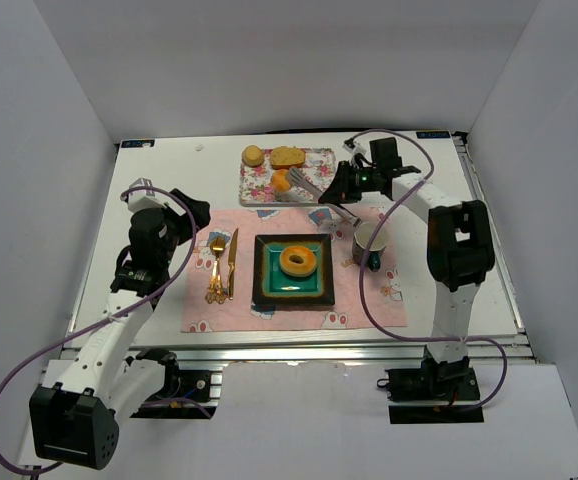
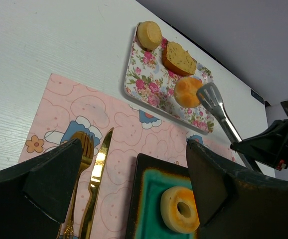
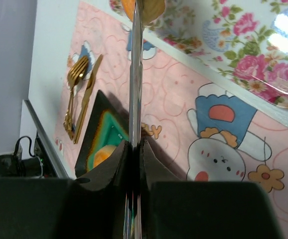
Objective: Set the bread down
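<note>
Two breads lie on the floral tray [image 1: 319,160]: a round bun [image 1: 253,155] and a brown slice [image 1: 288,157]. An orange bun [image 1: 281,181] is at or just above it. My right gripper [image 1: 341,185] is shut on metal tongs [image 1: 314,190], whose tips sit at the orange bun's right side [image 2: 186,92]. I cannot tell whether the tongs hold the bun. In the right wrist view the tongs [image 3: 135,74] run straight out from the shut gripper [image 3: 134,149]. A ring-shaped bread [image 1: 297,260] lies on the green plate [image 1: 269,285]. My left gripper [image 1: 197,215] is open and empty over the placemat's left side.
A gold fork [image 1: 216,265] and knife [image 1: 232,262] lie left of the plate on the pink placemat [image 1: 369,300]. A cup [image 1: 371,243] stands right of the plate. White walls enclose the table.
</note>
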Available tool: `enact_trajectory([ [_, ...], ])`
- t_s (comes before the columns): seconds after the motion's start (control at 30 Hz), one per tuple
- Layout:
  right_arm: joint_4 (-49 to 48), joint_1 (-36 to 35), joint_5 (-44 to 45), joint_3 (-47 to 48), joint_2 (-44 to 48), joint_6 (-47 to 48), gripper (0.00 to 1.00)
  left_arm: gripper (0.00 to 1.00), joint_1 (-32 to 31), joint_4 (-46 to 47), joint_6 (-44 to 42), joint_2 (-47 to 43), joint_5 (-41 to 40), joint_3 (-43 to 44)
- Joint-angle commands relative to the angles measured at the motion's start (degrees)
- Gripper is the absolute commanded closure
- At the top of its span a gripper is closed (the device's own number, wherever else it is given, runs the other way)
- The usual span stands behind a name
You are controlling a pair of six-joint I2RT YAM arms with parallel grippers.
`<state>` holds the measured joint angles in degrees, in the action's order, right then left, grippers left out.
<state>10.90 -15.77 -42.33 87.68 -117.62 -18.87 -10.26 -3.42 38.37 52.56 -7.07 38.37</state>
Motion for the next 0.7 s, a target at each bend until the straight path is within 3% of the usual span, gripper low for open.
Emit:
enact_trajectory([
  [0.0,-0.5,0.1,-5.0,-0.7,6.5,3.9,1.0,0.06,-0.2,1.0,-0.6,-0.3,0.0,2.5],
  [0.2,8.1,-0.5,-8.7,-2.9,12.3,13.1,1.0,0.06,-0.2,1.2,-1.2,-1.0,0.2,1.9],
  [0.3,17.4,-2.5,-9.3,-4.4,16.5,25.9,1.0,0.06,-0.2,1.5,-1.3,-1.8,0.2,1.2],
  [0.47,26.7,-7.3,-6.6,-12.9,26.9,43.9,1.0,0.06,-0.3,1.5,-1.9,-3.1,0.3,0.1],
  [0.67,31.6,-10.9,-1.9,-19.6,34.7,52.4,1.0,0.06,-0.2,0.9,-2.7,-4.2,0.3,-0.4],
])
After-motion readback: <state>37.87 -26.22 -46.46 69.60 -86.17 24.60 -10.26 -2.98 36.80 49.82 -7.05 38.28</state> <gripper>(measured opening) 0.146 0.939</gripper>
